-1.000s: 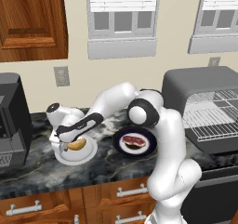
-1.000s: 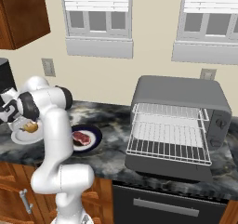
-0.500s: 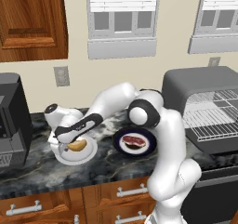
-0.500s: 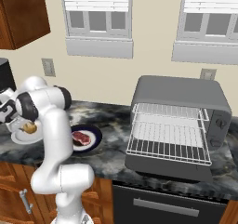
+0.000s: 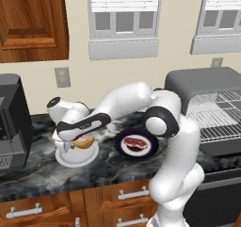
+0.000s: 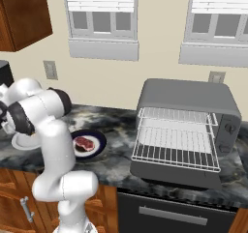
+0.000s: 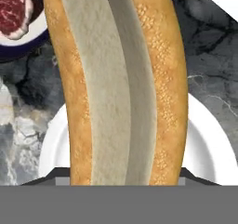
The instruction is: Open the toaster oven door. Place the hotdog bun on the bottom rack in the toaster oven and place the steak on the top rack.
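The fingertips are buried behind the hotdog bun [image 7: 116,86] in the hand view, and from the right base view the arm's own bulk covers most of the white plate [image 6: 22,141]. The gripper [image 5: 77,143] is clamped on the bun, which hangs just above that plate [image 5: 75,156] at the left end of the counter. Just to its right the steak [image 5: 135,142] lies on a dark plate [image 5: 150,148], and far right the toaster oven [image 6: 186,101] stands with its door [image 6: 169,173] down and racks bare, the black appliance [image 5: 12,122] cut off at the left edge.
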You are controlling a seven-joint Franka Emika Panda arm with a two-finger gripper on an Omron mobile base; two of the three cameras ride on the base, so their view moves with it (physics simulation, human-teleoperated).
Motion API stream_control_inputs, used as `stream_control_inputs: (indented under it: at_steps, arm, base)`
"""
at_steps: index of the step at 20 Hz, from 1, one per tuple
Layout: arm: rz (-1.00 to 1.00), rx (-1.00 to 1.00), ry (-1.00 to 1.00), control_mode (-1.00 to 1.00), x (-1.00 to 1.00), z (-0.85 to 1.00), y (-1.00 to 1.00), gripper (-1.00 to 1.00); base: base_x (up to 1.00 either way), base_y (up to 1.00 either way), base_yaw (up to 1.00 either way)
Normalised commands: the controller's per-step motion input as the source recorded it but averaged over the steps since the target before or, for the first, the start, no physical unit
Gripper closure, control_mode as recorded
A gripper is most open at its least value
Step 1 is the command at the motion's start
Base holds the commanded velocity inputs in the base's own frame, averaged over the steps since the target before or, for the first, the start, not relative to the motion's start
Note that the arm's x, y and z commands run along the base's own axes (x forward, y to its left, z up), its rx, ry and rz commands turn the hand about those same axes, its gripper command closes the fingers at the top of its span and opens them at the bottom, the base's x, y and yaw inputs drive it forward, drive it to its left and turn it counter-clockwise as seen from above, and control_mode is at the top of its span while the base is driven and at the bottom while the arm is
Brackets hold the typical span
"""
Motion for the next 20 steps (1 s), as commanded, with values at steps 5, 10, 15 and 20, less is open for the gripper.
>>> stream_control_inputs:
  at_steps: [5, 10, 15, 20]
  arm:
    - [0.0, 0.05, -0.08, -1.0, -0.28, 0.57, -0.74, 1.0]
    - [0.0, 0.06, -0.09, -1.0, -0.4, 0.55, -0.81, 1.0]
    - [0.0, 0.08, -0.1, -1.0, -0.32, 0.51, -0.83, 1.0]
    - [-0.02, 0.08, -0.03, -1.0, -0.04, 0.51, -0.81, 1.0]
  base:
    - [0.0, 0.0, 0.0]
    - [0.0, 0.0, 0.0]
    - [0.0, 0.0, 0.0]
    - [0.0, 0.0, 0.0]
